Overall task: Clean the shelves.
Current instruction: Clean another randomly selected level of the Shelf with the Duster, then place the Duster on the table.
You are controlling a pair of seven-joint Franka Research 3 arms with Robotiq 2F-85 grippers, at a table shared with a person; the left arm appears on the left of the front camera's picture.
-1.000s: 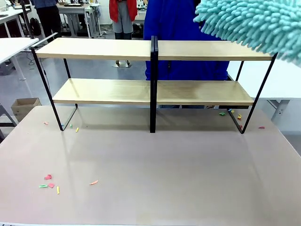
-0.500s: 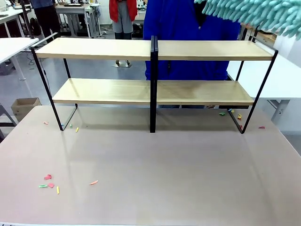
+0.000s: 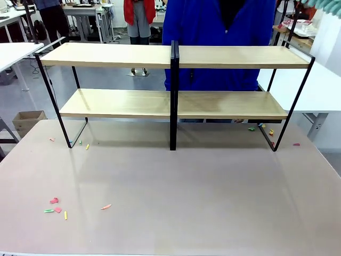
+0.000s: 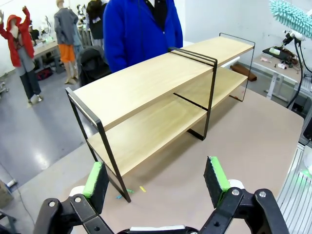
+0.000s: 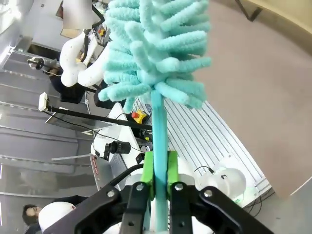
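The shelves (image 3: 174,80) stand across the far half of the beige table: two long light-wood boards in a thin black frame with a black centre post, both boards bare. In the left wrist view the shelves (image 4: 146,92) run away to the upper right, and my left gripper (image 4: 155,178) hovers open in front of their near end, nothing between its green pads. My right gripper (image 5: 160,170) is shut on the handle of a fluffy teal duster (image 5: 156,48), held high beyond the right end of the shelves. Just the duster's tip (image 3: 326,2) peeks into the front view's top right corner.
A person in a blue jacket (image 3: 213,26) stands close behind the shelves. Coloured paper scraps (image 3: 56,205) lie at the table's front left, more under the rack's right end (image 3: 262,128) and left leg (image 3: 82,143). White tables (image 3: 325,90) flank both sides; a cardboard box (image 3: 26,121) sits left.
The duster has risen up and to the right, from hanging over the top board's right end to nearly out of the front view. The shelves and scraps have not moved.
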